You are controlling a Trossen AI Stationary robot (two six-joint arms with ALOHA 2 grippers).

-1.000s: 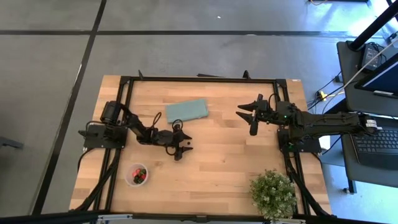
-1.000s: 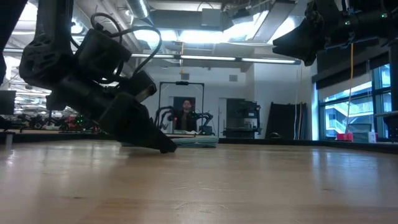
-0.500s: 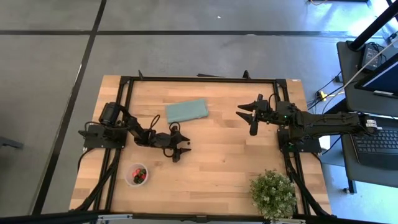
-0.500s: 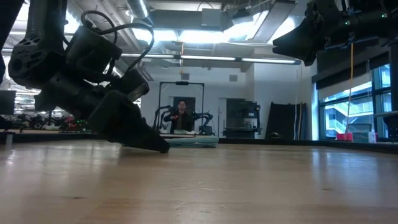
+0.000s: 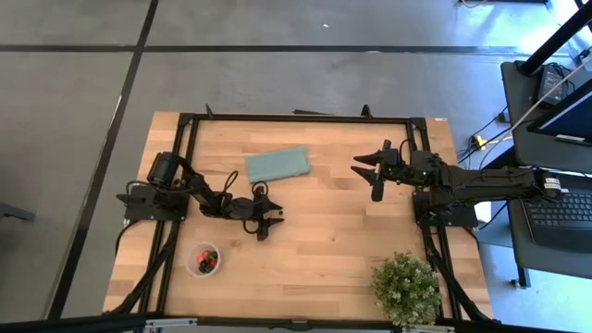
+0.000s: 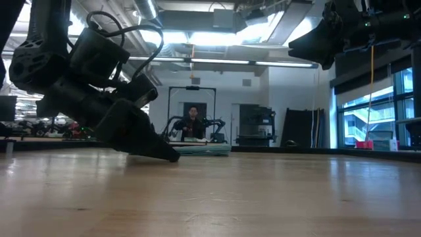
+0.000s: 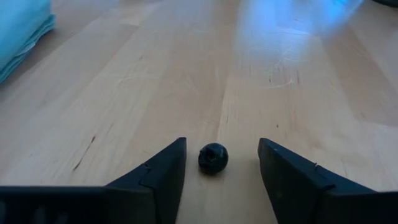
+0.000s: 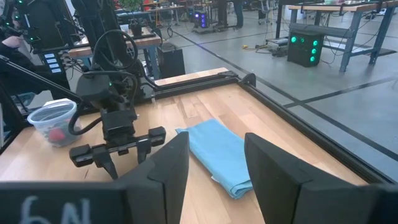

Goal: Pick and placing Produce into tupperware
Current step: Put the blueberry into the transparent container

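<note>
High view: teal cloth (image 5: 277, 165) upper centre of the worktop (image 5: 324, 250), green potted plant (image 5: 406, 288) lower right, clear tupperware (image 5: 203, 260) lower left holding red and dark produce (image 5: 207, 261), left gripper (image 5: 266, 220) low at centre, right gripper (image 5: 370, 171) raised, fingers apart, gripping nothing. Left wrist view: fingers (image 7: 163, 174) parted, flanking without touching one dark berry (image 7: 212, 158) on bare wood, nothing blocking. Right wrist view: "6N" at lower left.

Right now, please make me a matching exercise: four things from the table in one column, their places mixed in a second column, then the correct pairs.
Things:
1. dark berry
2. tupperware
3. teal cloth
4. potted plant

Places:
A. table's near right corner
B. between the left claw's open fingers
C. far side, left of centre
D. near left, holding berries

Pairs: 1-B, 2-D, 3-C, 4-A
</note>
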